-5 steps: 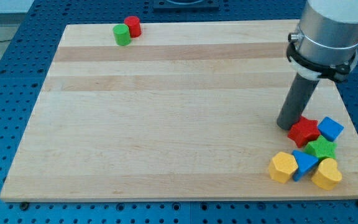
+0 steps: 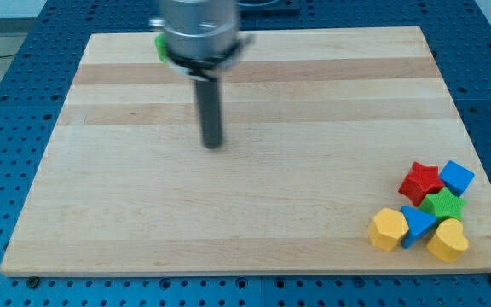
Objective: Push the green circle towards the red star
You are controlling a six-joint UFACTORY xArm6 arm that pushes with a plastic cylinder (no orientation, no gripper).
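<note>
Green circle (image 2: pixel 158 44) at top-left edge, mostly hidden behind arm; approach step, no contact.
Tip (image 2: pixel 213 145) bare rod, nothing to grip w/, on open board below circle. Red star (image 2: pixel 421 180) far bottom-right. Next: get behind circle's upper-left side, push diag.

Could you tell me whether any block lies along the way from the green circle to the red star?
Nothing visible does. The green circle peeks out behind the arm at the view's top left; the red star sits in the bottom-right cluster, and bare board lies between. My tip is below the circle, touching no block.
</note>
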